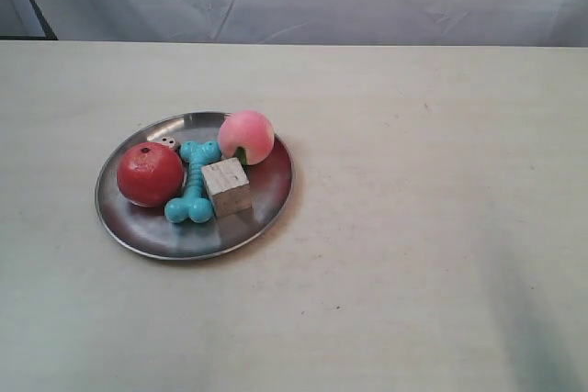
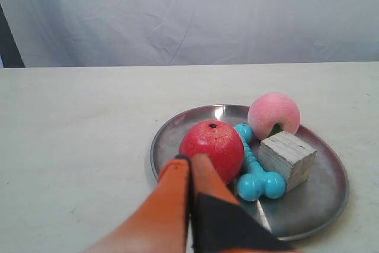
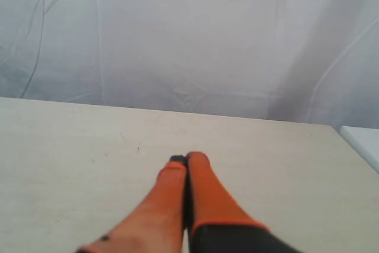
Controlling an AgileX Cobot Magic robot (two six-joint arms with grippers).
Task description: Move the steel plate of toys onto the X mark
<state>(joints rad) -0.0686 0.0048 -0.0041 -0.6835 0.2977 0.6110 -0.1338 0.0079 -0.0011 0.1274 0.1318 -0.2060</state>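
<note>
Away from the steel plate point(image 1: 138, 227) the left hand point(image 2: 190, 158) is pressed together, empty; the right hand point(image 3: 186, 158) too. Two balls point(image 1: 150, 174) point(image 1: 246, 136), one bone point(image 1: 194, 183), one cube point(image 1: 227, 186) and one die point(image 1: 167, 143) are counted.

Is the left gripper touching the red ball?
Apart. The exterior view shows the red ball with no gripper near it; the left wrist view only lines the left gripper up with it.
</note>
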